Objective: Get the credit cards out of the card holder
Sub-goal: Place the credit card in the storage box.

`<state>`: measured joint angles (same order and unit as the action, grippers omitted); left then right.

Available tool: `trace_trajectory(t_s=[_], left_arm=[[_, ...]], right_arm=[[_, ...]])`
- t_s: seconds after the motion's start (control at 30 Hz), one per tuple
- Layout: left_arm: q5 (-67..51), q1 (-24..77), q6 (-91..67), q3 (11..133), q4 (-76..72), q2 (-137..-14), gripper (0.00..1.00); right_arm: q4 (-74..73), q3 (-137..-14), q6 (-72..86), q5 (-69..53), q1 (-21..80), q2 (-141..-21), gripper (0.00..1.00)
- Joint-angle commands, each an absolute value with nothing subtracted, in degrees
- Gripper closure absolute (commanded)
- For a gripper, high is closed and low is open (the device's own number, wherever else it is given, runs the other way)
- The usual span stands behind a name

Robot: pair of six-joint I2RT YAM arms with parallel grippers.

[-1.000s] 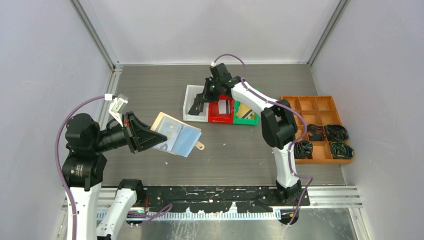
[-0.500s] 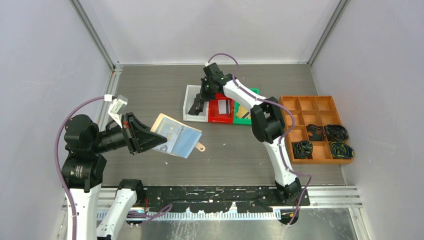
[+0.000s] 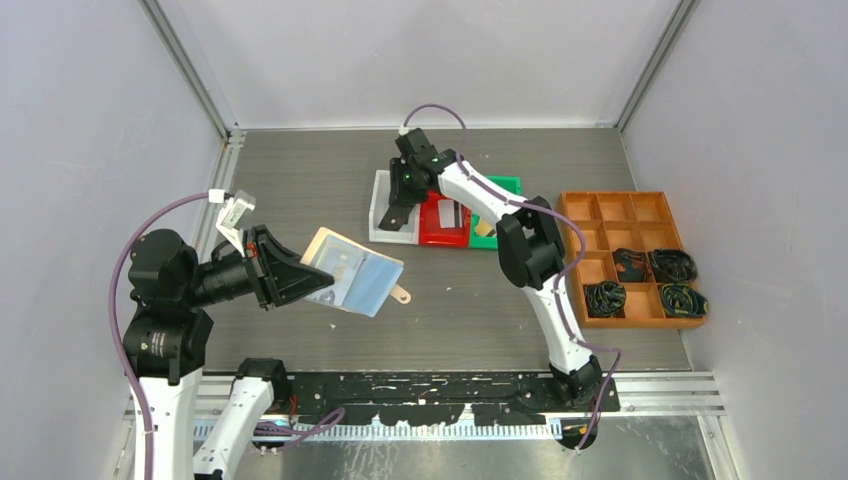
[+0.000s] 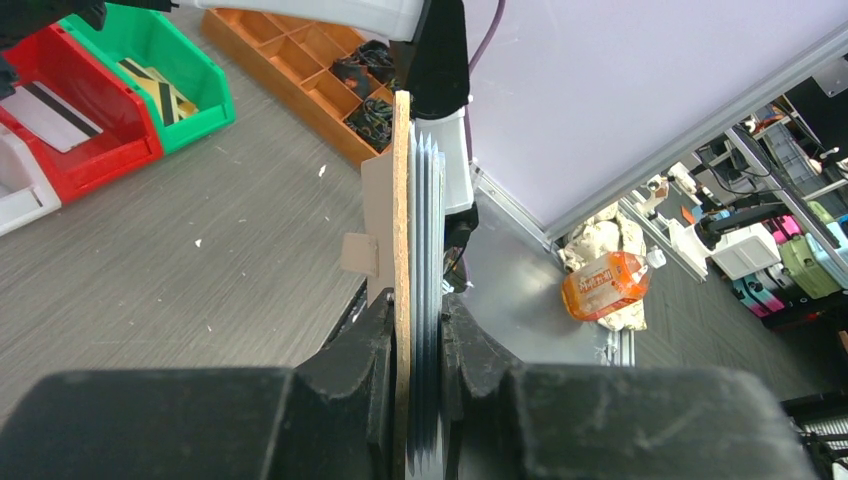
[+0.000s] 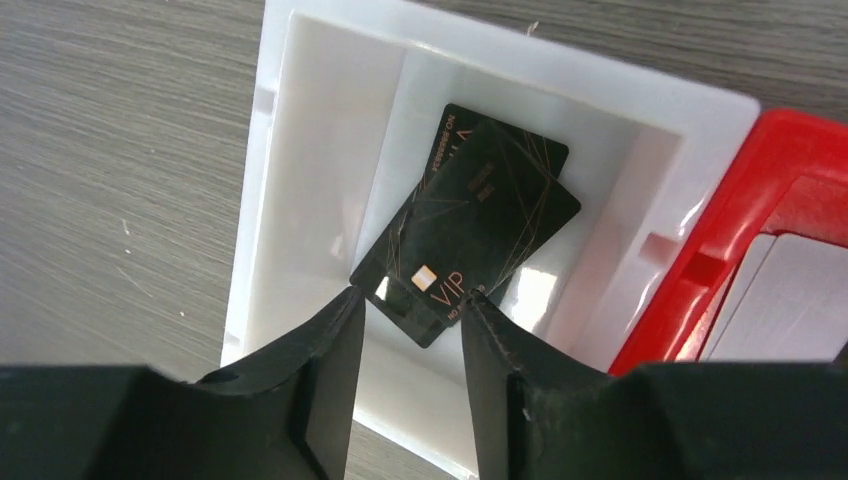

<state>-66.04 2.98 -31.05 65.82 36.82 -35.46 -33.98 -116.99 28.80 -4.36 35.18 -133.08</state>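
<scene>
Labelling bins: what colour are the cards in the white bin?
The cards are black with gold lines; right wrist view.

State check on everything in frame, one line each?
card holder: unsnapped, clamped in left gripper
left gripper: shut on card holder
right gripper: open, over white bin
black cards: two, overlapping, lying in white bin
white-grey card: flat in red bin
gold card: in green bin
orange tray: some compartments hold dark bundles

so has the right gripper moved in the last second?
Yes. The right gripper shifted slightly left, away from the red bin, further over the white bin.
</scene>
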Motion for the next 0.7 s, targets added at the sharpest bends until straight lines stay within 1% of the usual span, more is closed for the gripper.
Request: trace_trajectory(t_s=[0.0, 0.13, 0.23, 0.3, 0.4, 0.43, 0.47, 0.53, 0.6, 0.67], left_arm=[[-66.8, 3.1, -30.6, 67.2, 34.9, -34.8, 1.00], [-66.7, 3.1, -30.4, 67.7, 35.4, -34.9, 1.00], [-66.5, 3.1, -30.1, 68.1, 35.5, -34.8, 1.00], [-66.4, 3.1, -30.3, 68.2, 35.2, -34.9, 1.00], [-66.6, 3.1, -30.3, 68.3, 35.0, -35.0, 1.00], [-67.0, 3.1, -30.2, 68.3, 35.2, -35.0, 1.00], [-67.3, 3.1, -30.0, 68.2, 35.3, -34.9, 1.00], [-68.1, 3.1, -29.6, 67.8, 35.3, -34.7, 1.00], [-68.6, 3.1, -28.6, 67.6, 35.8, -34.5, 1.00], [-69.0, 3.1, -28.0, 67.7, 36.6, -34.5, 1.00]], right_arm=[[-35.2, -119.1, 26.1, 2.2, 36.4, -125.6, 0.53], [-32.0, -114.0, 27.0, 4.9, 36.7, -117.4, 0.51], [-30.0, -110.1, 28.0, 2.3, 37.0, -109.8, 0.48], [-27.4, -105.4, 29.3, -2.9, 37.0, -103.7, 0.43], [-21.6, -96.2, 30.8, -11.2, 36.8, -92.8, 0.31], [-19.4, -92.6, 31.2, -14.3, 36.5, -89.2, 0.25], [-17.1, -89.1, 32.2, -17.6, 36.1, -84.2, 0.22], [-10.3, -82.4, 35.6, -25.5, 35.0, -77.6, 0.15], [-4.1, -77.7, 39.1, -32.5, 34.6, -72.5, 0.10], [1.5, -74.2, 44.0, -36.8, 34.6, -69.0, 0.08]])
